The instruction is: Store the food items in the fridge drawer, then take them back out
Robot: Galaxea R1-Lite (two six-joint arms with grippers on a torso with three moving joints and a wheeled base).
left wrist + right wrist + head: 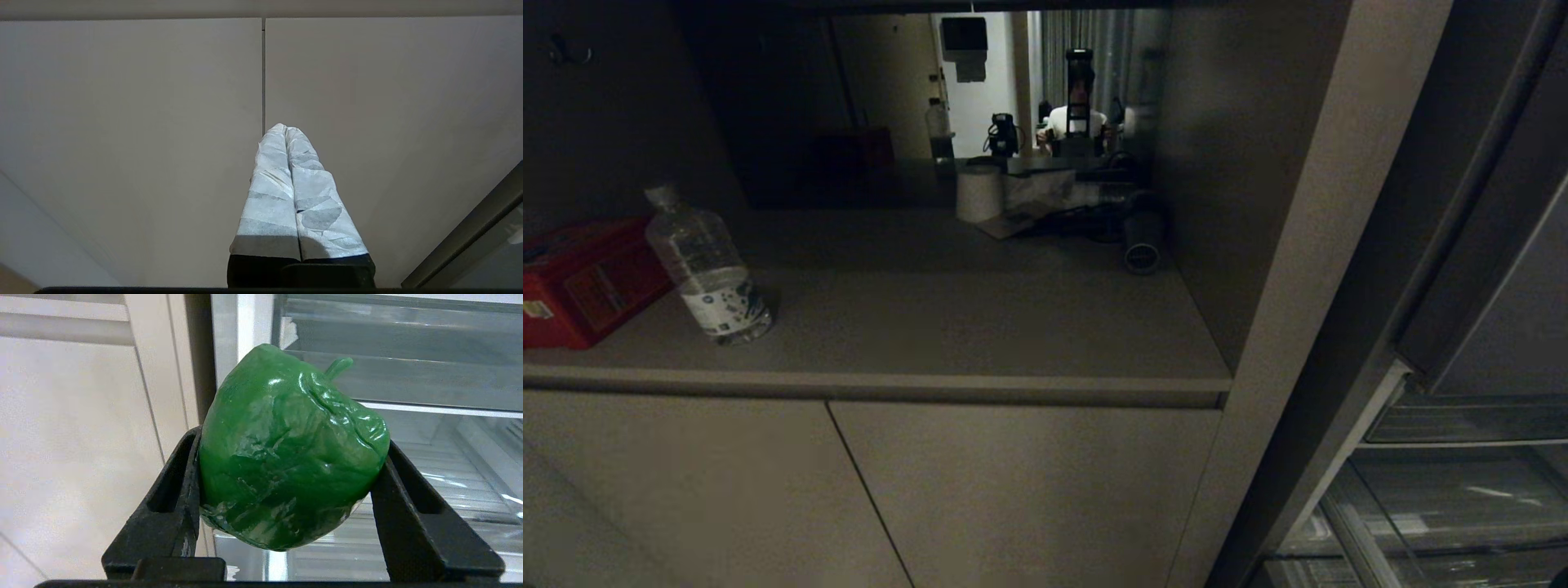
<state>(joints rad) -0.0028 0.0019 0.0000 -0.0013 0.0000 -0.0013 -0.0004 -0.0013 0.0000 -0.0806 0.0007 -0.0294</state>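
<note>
Glossy dark green bell pepper (286, 453) with a short stem, clamped between the two black fingers (171, 506) of the right end effector (286, 465). Fingers press on opposite flanks of the fruit, stem pointing up and away from the wrist. A wide grip across the body, likely chosen because the lumpy waxy skin gives no better purchase.

Behind the pepper in the right wrist view: clear-plastic fridge bins and shelves (429, 465), ribbed and see-through. Which of them is the fridge drawer of the task, I cannot tell. The pepper hangs in front of the fridge interior, not inside any bin. A pale cabinet panel (73, 449) stands to one side.

Left end effector (286, 134): its two fingers (269, 196), wrapped in whitish tape, pressed together, nothing between them. It faces plain beige cupboard doors (130, 143), idle; probably parked out of the way.

Head view shows neither arm. Grey-beige desk (980, 327) set in a niche carries a clear plastic water bottle (709, 265), a red box (580, 278) at its left edge, and a white paper roll (978, 194) near the back. Fridge shelves (1462, 482) show at lower right. No potato seen anywhere.

Judgement: pepper in transit, either heading into the drawer or just lifted from it; the frames do not settle which.
</note>
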